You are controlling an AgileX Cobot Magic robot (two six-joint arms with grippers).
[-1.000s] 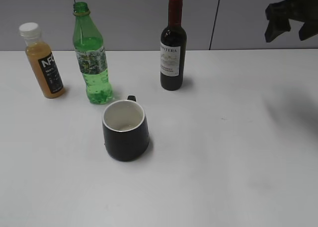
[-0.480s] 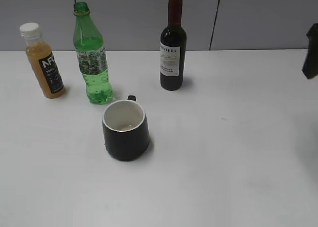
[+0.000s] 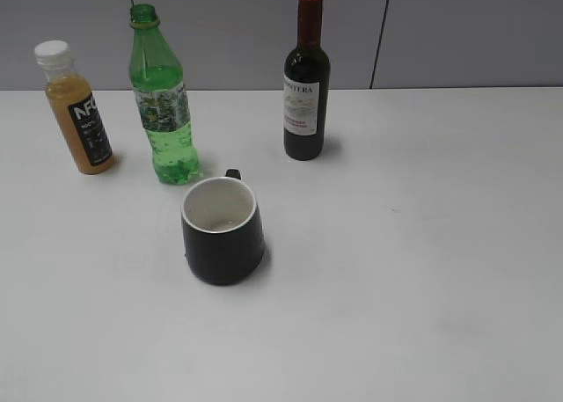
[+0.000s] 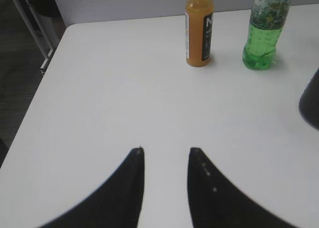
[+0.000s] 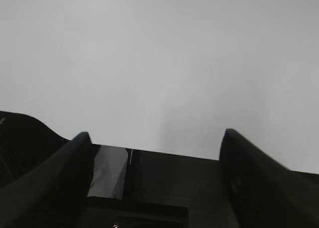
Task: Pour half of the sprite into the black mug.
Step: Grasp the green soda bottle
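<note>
**Right arm gone from the front view; bottle and mug stand untouched**

The right arm, a dark shape at the upper right edge of the front view a second ago and only a sliver at the right border half a second ago, is now out of that view altogether. Nothing on the white table [image 3: 422, 270] has moved meanwhile.

The sprite bottle [image 3: 162, 103] stands upright and capless at the back left, clear liquid in its lower part, with the juice bottle [image 3: 77, 110] to its left and the wine bottle [image 3: 306, 81] well apart to its right. The black mug [image 3: 223, 230] sits just in front of the sprite bottle, nearer the camera, its white inside looking empty and its small handle turned to the back.

The left hand [image 4: 166, 160] hovers over bare table at the near left, its fingers partly parted and grasping nothing; the sprite bottle [image 4: 267, 28] and juice bottle [image 4: 199, 31] stand ahead of it. The right hand [image 5: 157, 140] is spread wide and empty, facing a blank grey surface.

With the right arm clear of the bottles, the pour is evidently not under way, and the left hand looks the better placed to reach the sprite bottle.
</note>
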